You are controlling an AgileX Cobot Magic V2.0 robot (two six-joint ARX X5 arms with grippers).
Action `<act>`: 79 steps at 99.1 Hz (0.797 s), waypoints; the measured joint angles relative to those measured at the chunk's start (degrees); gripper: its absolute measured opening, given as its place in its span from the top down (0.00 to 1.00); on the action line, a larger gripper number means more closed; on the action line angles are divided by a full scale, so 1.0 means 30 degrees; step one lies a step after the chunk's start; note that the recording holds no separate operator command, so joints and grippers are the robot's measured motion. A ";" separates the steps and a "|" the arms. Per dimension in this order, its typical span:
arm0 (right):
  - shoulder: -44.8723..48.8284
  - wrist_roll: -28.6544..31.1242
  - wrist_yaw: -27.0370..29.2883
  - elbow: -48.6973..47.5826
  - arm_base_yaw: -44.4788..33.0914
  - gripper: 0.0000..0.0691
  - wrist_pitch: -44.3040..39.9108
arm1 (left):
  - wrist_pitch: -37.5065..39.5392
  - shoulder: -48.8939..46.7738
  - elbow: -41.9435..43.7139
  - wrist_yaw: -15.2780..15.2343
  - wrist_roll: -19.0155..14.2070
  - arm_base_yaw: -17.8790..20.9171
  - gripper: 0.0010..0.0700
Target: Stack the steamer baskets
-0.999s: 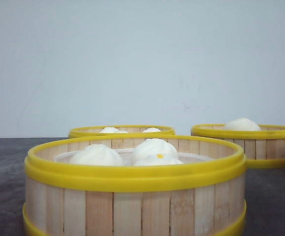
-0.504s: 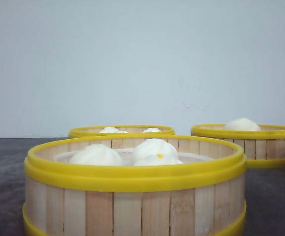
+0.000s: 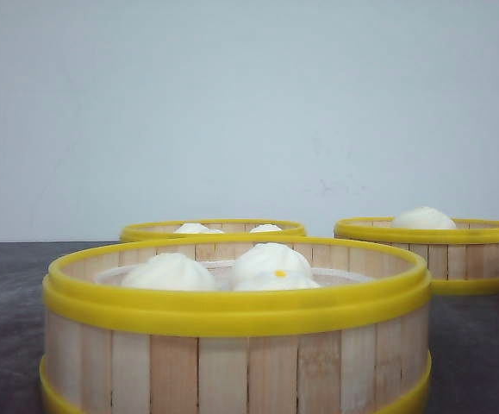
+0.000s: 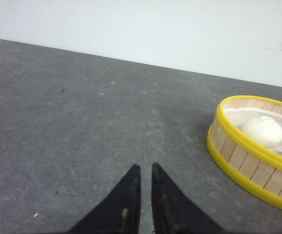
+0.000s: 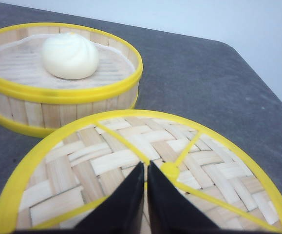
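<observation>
In the front view three steamer baskets stand on the dark table. The nearest one (image 3: pixel 232 345) holds three white buns, the one behind it (image 3: pixel 213 230) holds two, and the one at the back right (image 3: pixel 430 254) holds one. Neither gripper shows in that view. My left gripper (image 4: pixel 145 166) hangs over bare table, shut and empty, with a steamer basket (image 4: pixel 250 151) off to one side of it. My right gripper (image 5: pixel 145 165) is shut and empty above a woven lid (image 5: pixel 82 165). Just beyond the lid stands the one-bun steamer basket (image 5: pixel 58 107).
The woven lid has a yellow rim, yellow spokes and a centre knob (image 5: pixel 170 170). A pale wall (image 3: pixel 249 112) runs behind the table. The table's edge (image 5: pixel 257 73) runs close beside the lid. Grey tabletop (image 4: pixel 82 112) spreads around the left gripper.
</observation>
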 joint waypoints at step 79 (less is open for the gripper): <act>0.0007 0.0000 -0.0007 -0.0007 -0.0015 0.99 0.0291 | 0.0022 0.0146 0.0000 0.0015 0.0000 0.0000 0.99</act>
